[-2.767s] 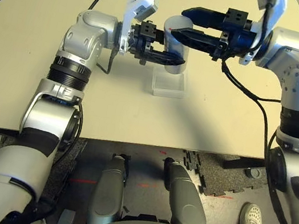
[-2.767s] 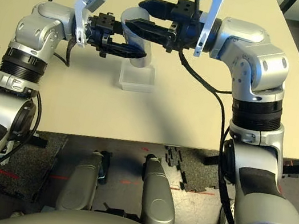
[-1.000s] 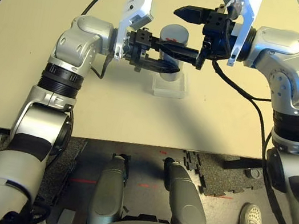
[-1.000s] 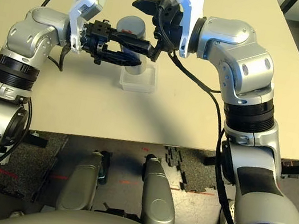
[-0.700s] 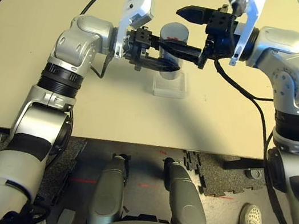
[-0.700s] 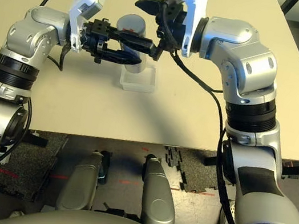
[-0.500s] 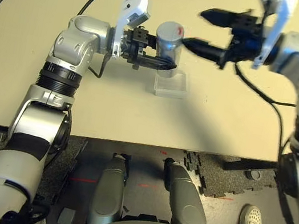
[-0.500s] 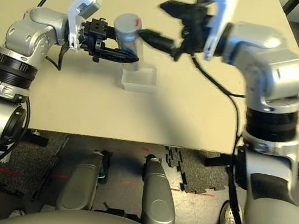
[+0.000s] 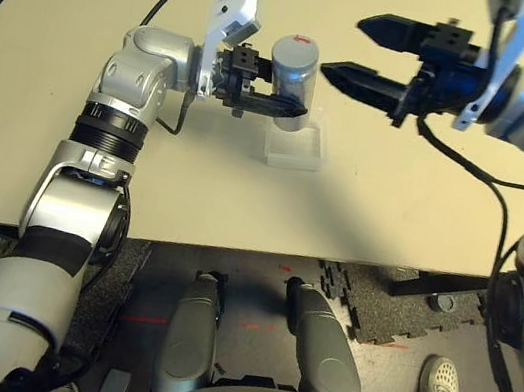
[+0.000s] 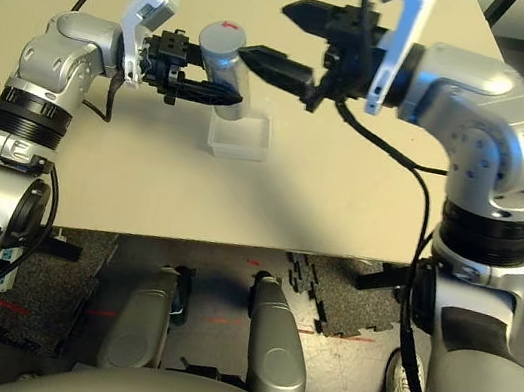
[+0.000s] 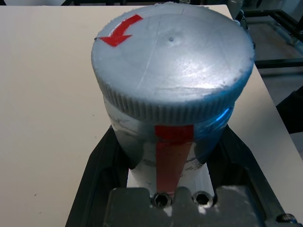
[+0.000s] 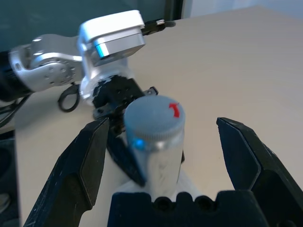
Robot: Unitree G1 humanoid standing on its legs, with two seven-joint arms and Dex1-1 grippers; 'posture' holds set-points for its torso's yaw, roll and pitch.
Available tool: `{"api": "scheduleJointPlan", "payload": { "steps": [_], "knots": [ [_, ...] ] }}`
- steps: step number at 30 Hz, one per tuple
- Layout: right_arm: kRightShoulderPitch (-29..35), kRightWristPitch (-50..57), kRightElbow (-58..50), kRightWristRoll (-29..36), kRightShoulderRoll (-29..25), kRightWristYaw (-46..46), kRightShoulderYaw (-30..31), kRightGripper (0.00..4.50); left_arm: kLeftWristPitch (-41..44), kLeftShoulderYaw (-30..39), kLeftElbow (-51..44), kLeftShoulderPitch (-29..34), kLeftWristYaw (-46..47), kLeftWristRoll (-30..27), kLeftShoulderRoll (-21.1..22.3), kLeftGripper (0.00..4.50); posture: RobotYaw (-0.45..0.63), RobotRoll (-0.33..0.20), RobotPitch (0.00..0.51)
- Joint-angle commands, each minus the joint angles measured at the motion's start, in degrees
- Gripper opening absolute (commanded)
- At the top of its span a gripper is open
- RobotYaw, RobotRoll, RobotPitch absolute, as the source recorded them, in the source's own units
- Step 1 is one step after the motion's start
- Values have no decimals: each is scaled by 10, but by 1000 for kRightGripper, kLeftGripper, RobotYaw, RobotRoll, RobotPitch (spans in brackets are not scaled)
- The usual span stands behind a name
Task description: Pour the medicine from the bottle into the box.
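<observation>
bottle point(image 9: 293, 67) clamped upright between the fingers of the left gripper point(image 9: 280, 108), raised above the table point(image 9: 61, 69), just over the far edge of the box point(image 9: 293, 147). silvery-grey body with a red stripe, round ribbed grey cap still on, marked with a red arrow. right gripper point(image 9: 361, 49) spread wide, near the bottle's cap but apart from it. clear square box flat on the table; contents impossible to tell.

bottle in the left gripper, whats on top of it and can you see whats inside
A round grey cap with a red arrow mark sits on top of the bottle, held by the left gripper. The cap and silvery wall hide the contents.
</observation>
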Motion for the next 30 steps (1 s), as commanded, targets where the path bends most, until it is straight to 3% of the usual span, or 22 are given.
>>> {"api": "scheduleJointPlan", "payload": {
  "steps": [1,6,13,23,30],
  "knots": [
    [-13,-32,18,-24,12,2,26,4500,0,-6,-4,-4,-5,6,-3,2439,-53,0,201],
    [-17,-79,47,-65,18,19,63,4500,6,-7,-17,2,-4,5,-4,2439,-46,0,207],
    [-19,-84,63,-77,27,27,62,4500,10,-6,-28,11,-1,4,-6,2439,-44,0,209],
    [-14,-55,44,-56,19,18,24,4500,-3,-4,-10,12,-2,8,-5,2439,-53,0,208],
    [29,-3,-10,-24,-21,9,-24,4500,-23,1,22,5,1,12,-5,2439,-65,0,205]
  ]
}}
